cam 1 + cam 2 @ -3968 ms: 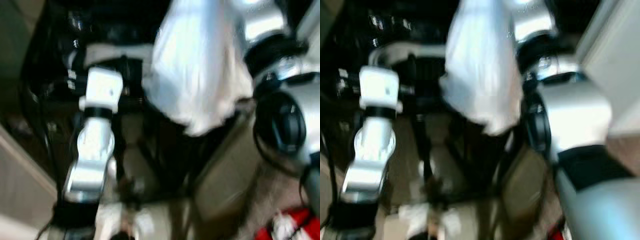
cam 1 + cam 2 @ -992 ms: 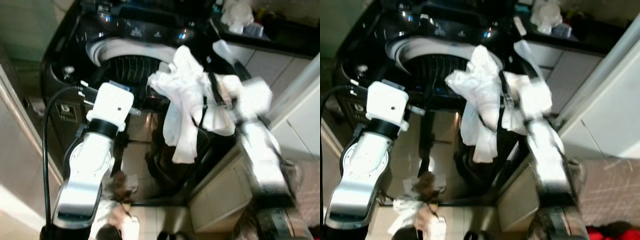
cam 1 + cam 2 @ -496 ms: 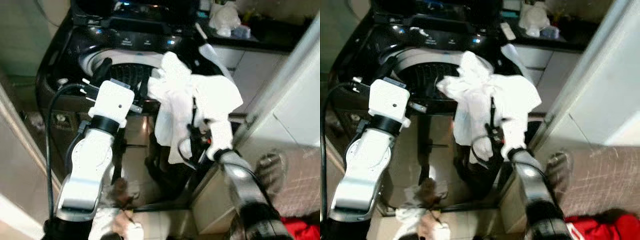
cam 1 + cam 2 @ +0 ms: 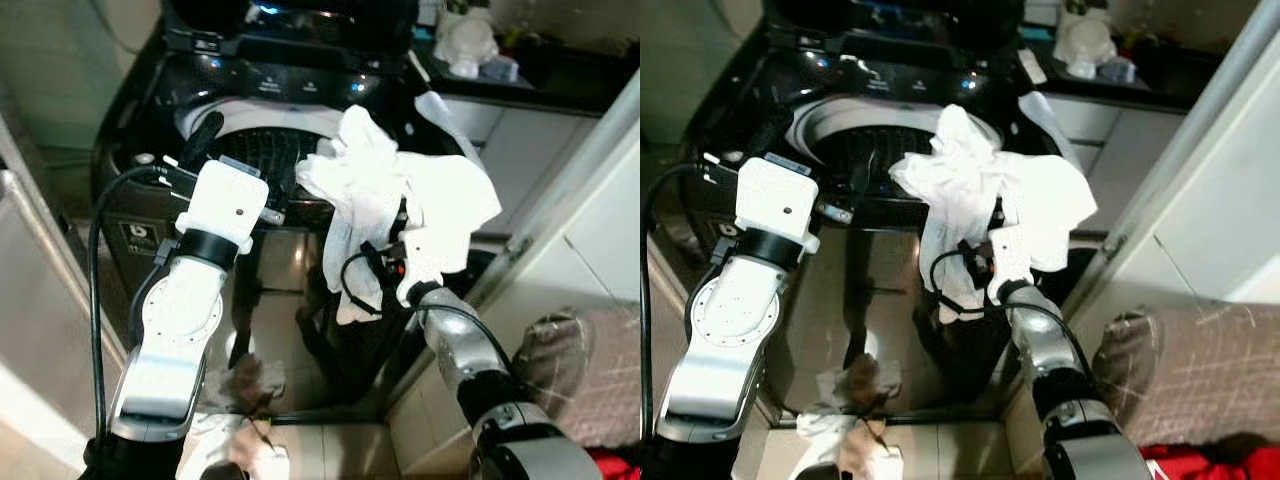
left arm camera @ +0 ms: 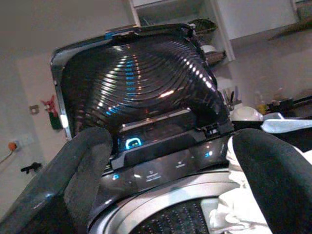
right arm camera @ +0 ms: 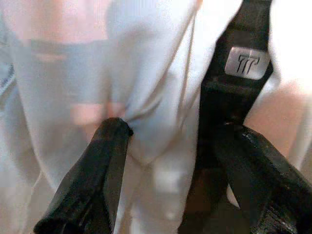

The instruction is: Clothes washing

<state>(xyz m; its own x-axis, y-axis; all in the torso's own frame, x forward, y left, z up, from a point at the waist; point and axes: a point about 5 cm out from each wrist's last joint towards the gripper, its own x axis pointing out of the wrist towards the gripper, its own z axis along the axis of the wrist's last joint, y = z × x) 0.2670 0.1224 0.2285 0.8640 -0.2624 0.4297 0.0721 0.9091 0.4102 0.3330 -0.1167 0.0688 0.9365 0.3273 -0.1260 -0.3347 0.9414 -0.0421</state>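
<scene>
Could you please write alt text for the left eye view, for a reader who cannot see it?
The robot's right gripper lifts a bundle of white cloth at the front rim of an open black top-loading washing machine. The left arm reaches toward the drum, its open left gripper holding nothing.

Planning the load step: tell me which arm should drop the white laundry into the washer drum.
Right. The right gripper already has the white laundry bunched between its fingers, held beside the open washer drum. The left gripper is open with nothing in it, pointing at the drum rim, so it would probably have to take the cloth first.
</scene>
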